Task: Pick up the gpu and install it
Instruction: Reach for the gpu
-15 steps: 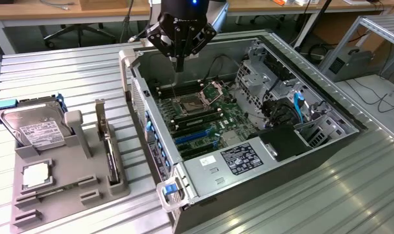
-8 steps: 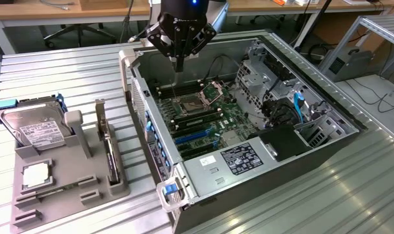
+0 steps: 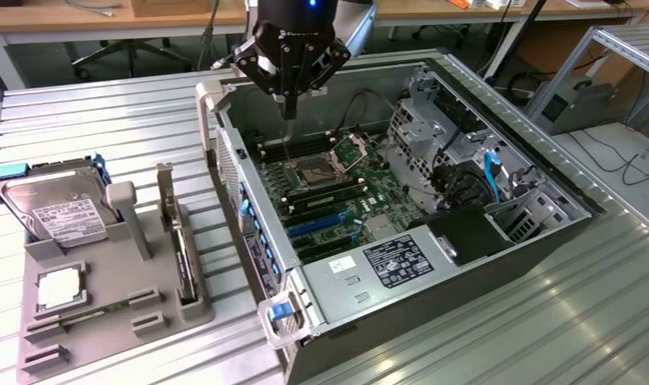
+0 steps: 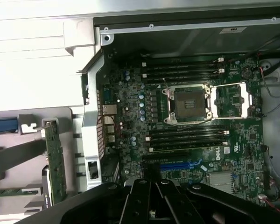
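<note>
The gpu [image 3: 182, 249] is a thin dark card standing on edge in a slot of the grey holder [image 3: 110, 321], at the exterior view's left of the open computer case [image 3: 464, 265]. In the wrist view the gpu [image 4: 54, 163] shows a green board face with a metal bracket at one end. My gripper [image 3: 289, 108] hangs over the far end of the case, above the motherboard [image 3: 335, 192], well apart from the card. Its fingers [image 4: 151, 200] are shut together with nothing between them.
A silver hard drive [image 3: 57, 208] and a small square chip [image 3: 58, 289] also sit in the holder. On the motherboard are an open CPU socket [image 4: 186, 105], memory slots [image 4: 186, 137] and blue expansion slots [image 4: 177, 164]. Drive cages and cables [image 3: 474, 176] fill the case's right side.
</note>
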`<state>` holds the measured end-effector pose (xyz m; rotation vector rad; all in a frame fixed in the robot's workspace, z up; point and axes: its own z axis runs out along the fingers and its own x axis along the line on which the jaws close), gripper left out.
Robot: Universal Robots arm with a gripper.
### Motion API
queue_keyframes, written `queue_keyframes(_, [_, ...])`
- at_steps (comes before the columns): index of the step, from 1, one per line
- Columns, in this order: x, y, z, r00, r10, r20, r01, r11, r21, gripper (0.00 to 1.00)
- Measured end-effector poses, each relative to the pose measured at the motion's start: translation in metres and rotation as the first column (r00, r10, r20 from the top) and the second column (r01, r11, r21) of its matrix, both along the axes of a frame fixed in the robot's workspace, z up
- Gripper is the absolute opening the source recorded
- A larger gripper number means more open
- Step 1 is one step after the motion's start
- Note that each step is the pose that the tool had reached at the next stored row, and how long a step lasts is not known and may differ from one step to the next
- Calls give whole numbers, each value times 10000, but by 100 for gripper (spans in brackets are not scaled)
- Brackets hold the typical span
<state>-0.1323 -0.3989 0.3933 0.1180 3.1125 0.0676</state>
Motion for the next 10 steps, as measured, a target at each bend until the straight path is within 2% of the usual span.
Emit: queue_keyframes(10, [-266,0,-3,10000,0,0,0,10000,0,11])
